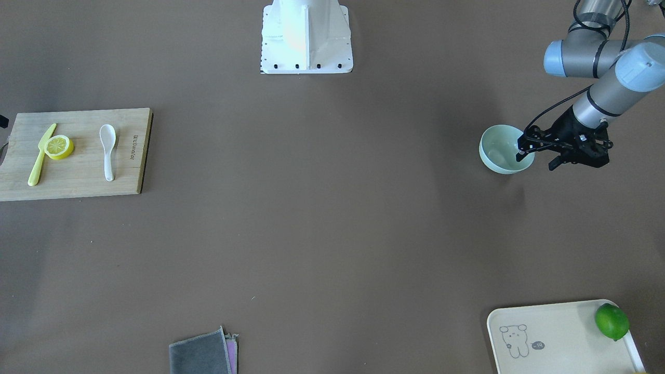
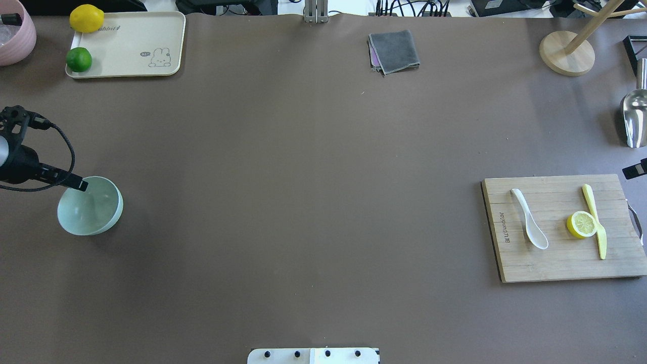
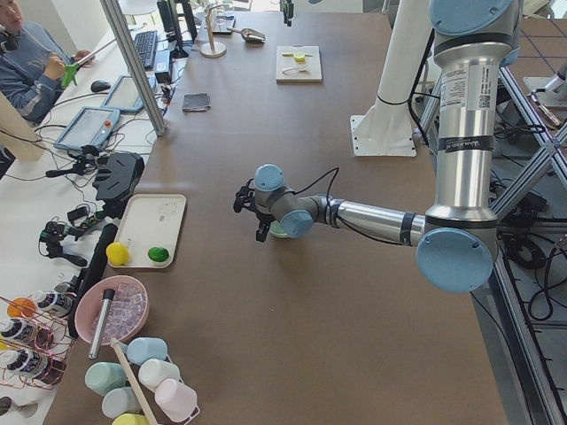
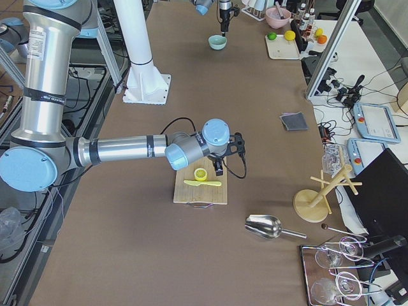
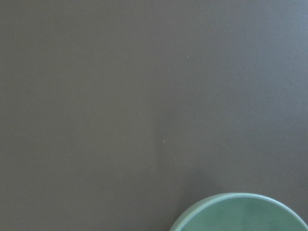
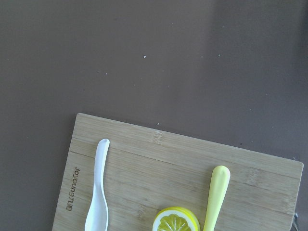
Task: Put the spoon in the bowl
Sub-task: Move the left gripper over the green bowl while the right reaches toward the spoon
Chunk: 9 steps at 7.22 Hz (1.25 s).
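The white spoon (image 1: 108,150) lies on a wooden cutting board (image 1: 78,179), scoop towards the robot; it also shows in the overhead view (image 2: 528,218) and the right wrist view (image 6: 97,192). The mint-green bowl (image 1: 501,150) stands upright and empty at the other end of the table (image 2: 93,210). My left gripper (image 1: 536,159) is open at the bowl's rim, one finger (image 2: 76,183) reaching over the rim. My right gripper (image 4: 218,167) hangs over the board; only a black tip shows at the overhead view's edge, but it is open.
On the board beside the spoon lie a lemon half (image 1: 59,147) and a yellow-green knife (image 1: 41,156). A cream tray (image 1: 561,337) with a lime (image 1: 612,321) is near the bowl's side. A grey cloth (image 1: 202,356), a metal scoop (image 2: 634,119) and a wooden stand (image 2: 566,53) lie along the far edge.
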Tool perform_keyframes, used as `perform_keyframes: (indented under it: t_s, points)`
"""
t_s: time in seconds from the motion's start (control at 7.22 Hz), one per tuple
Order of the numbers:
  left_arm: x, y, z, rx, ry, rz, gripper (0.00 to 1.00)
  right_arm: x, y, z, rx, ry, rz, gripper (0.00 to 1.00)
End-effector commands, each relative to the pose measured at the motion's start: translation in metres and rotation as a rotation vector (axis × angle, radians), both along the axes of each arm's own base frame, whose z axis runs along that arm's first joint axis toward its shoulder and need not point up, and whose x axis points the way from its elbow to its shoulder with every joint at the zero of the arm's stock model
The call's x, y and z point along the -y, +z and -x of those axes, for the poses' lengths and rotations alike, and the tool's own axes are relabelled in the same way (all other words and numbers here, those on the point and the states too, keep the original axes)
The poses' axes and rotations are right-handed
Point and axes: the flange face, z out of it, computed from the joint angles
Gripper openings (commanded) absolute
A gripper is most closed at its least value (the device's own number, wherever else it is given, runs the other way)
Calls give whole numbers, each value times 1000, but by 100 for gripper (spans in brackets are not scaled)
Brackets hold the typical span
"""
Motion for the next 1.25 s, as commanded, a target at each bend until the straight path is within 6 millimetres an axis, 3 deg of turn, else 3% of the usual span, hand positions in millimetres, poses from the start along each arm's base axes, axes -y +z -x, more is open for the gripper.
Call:
perform_keyframes:
  t_s: [0.0,0.14,0.28,0.42,0.69,0.97,1.11]
  points:
    - [-13,6,-16,0,40,-1,62,0,1,2,0,-5,2,100]
    - [-16,6,-19,-7,47,-7,28,0,1,2,0,-4,3,100]
    - [-17,5,-18,-9,48,-9,0,0,1,2,0,-5,1,100]
    - [-15,-7,-22,-31,60,-16,0,0,1,2,0,-5,2,100]
    - [-20,-50,-17,-115,97,-7,0,0,-1,3,2,-5,3,100]
    - [24,-165,-56,-166,16,68,0,11,-11,15,-12,29,47,99]
    - [34,-212,-88,-192,7,103,0,22,-26,47,-51,51,76,99]
